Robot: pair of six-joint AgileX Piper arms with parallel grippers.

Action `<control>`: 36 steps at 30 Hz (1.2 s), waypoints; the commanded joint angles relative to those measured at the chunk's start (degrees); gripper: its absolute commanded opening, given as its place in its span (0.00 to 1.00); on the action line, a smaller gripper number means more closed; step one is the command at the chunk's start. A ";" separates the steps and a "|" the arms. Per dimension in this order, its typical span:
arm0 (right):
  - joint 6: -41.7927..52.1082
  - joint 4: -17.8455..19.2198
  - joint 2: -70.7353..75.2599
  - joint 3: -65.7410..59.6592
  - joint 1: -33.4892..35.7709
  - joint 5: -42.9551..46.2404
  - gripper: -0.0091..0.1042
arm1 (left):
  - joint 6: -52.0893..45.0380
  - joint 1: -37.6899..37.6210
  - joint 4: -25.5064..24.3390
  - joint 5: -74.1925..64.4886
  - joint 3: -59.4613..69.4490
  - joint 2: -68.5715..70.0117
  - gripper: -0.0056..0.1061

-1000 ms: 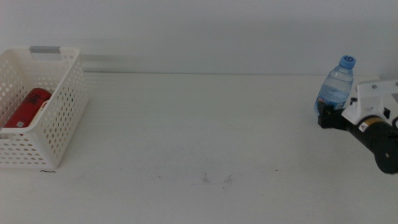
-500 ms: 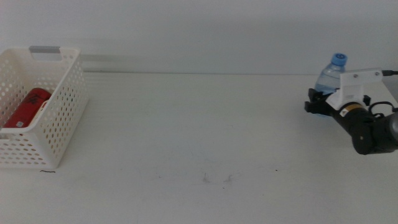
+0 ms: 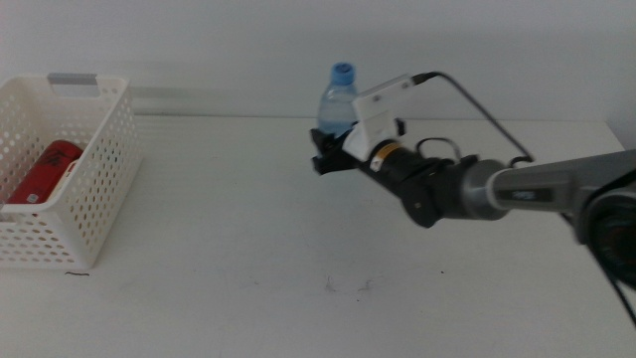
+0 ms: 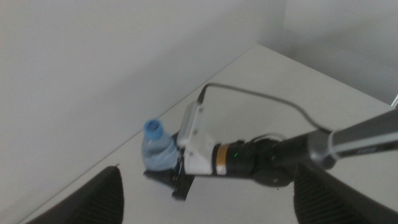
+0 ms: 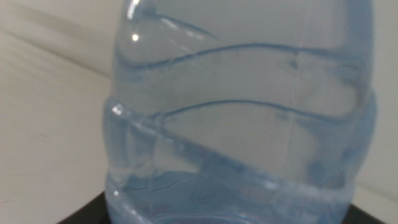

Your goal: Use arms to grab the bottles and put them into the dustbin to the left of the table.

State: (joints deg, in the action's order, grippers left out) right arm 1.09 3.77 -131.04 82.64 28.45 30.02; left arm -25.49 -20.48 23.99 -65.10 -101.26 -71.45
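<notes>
My right arm reaches in from the right to the middle of the table [image 3: 229,239]. Its gripper [image 3: 327,149] is shut on the lower body of the clear water bottle [image 3: 337,97] with the blue cap and holds it upright above the table's far middle. The bottle fills the right wrist view [image 5: 249,118]. The left wrist view also shows that bottle [image 4: 156,148]. My left gripper [image 4: 208,180] is open and empty, high above the table, and out of the middle view. The white dustbin [image 3: 99,189] stands at the far left with the red can [image 3: 45,171] lying inside. The yellow bottle is not visible.
A white wall runs along the table's back edge. Faint scuff marks [image 3: 348,286] lie near the table's front middle. The right arm's black cable [image 3: 477,104] arcs above its wrist.
My right gripper has carried the water bottle from the table's far right edge leftward to the far middle. The arm is now stretched far across the table.
</notes>
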 commanded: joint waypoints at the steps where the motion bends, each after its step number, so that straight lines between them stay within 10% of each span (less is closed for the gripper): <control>1: -1.09 -0.74 -2.25 3.08 0.87 0.97 0.06 | 0.05 -0.09 0.01 0.75 0.08 0.26 0.89; 6: -1.09 -0.74 -6.22 4.38 2.02 0.98 0.23 | 0.05 -0.09 0.01 0.75 0.08 0.26 0.89; 11: -1.09 -1.14 -6.12 4.38 2.11 -5.28 0.91 | 0.05 -0.09 0.01 0.75 0.08 0.26 0.89; 24: -7.13 -5.20 31.45 4.27 2.66 -70.42 0.89 | 0.05 -0.09 0.01 0.75 0.08 0.26 0.89; 36: -3.63 -5.69 58.30 4.27 2.66 -81.19 0.89 | 0.05 -0.09 0.01 0.75 0.08 0.26 0.89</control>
State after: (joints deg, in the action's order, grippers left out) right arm -3.20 -1.84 -73.21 86.93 30.87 -50.41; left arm -25.49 -20.48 23.99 -65.10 -101.26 -71.45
